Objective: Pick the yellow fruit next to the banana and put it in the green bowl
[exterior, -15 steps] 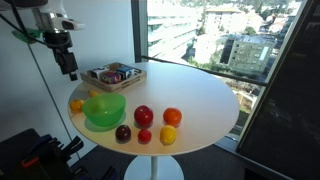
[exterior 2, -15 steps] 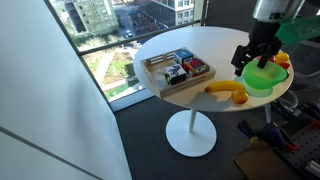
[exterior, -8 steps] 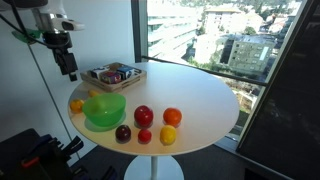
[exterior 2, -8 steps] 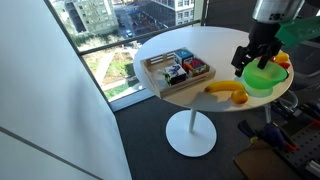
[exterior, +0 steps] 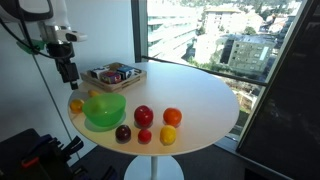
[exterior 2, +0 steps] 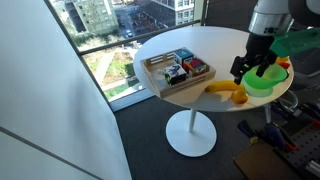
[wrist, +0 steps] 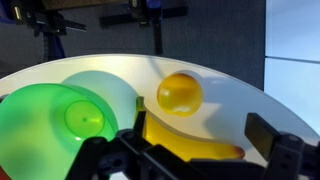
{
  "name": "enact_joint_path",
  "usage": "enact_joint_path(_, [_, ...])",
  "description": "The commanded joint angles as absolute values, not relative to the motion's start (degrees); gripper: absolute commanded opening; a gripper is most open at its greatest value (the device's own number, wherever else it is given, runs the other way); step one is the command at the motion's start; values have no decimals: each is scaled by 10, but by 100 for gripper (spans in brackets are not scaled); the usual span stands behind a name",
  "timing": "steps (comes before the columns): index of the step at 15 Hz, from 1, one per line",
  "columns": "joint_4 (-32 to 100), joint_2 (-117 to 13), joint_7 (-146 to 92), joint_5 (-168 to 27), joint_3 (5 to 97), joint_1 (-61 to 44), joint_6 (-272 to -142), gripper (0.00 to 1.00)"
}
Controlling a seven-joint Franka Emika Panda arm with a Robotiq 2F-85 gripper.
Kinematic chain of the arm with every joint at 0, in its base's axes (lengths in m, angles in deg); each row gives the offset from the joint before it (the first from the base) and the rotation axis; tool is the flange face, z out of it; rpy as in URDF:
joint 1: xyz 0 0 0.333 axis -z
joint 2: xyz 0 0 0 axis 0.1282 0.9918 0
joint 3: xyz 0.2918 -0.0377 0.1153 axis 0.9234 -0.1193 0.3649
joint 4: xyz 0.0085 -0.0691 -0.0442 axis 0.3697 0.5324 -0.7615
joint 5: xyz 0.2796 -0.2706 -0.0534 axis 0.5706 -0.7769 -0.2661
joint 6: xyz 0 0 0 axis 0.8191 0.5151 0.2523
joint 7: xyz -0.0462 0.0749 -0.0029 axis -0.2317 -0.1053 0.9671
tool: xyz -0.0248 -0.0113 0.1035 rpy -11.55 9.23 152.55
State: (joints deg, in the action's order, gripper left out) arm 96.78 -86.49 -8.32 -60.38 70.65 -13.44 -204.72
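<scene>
The yellow fruit [wrist: 180,92] was small, round and smooth-skinned. Its colour was an even orange-yellow, with a soft highlight on its upper side. It rested on the white round table [exterior: 205,95], outside the green bowl [wrist: 60,115] and just beside that bowl's rim, near the table edge. Both exterior views showed the same position: fruit [exterior: 76,104] beside bowl [exterior: 104,110], and fruit [exterior 2: 240,97] beside bowl [exterior 2: 262,82].

The banana [exterior 2: 220,88] lay just beside the fruit, with one end between the fruit and the bowl. Contact between the two could not be confirmed.

The gripper [wrist: 190,160] hung in the air above the fruit and the bowl's near rim, clear of both. Its fingers [wrist: 95,155] were spread wide apart and held nothing.

A tray of blocks [exterior: 113,75] stood near the bowl, further in on the table.
</scene>
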Motion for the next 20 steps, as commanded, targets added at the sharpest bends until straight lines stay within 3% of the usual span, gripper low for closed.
enact_joint_path(1, [982, -850, -80, -601, 696, -143, -2094, 100])
enact_joint_path(20, [1003, -742, -72, -613, 685, -146, -2217, 100])
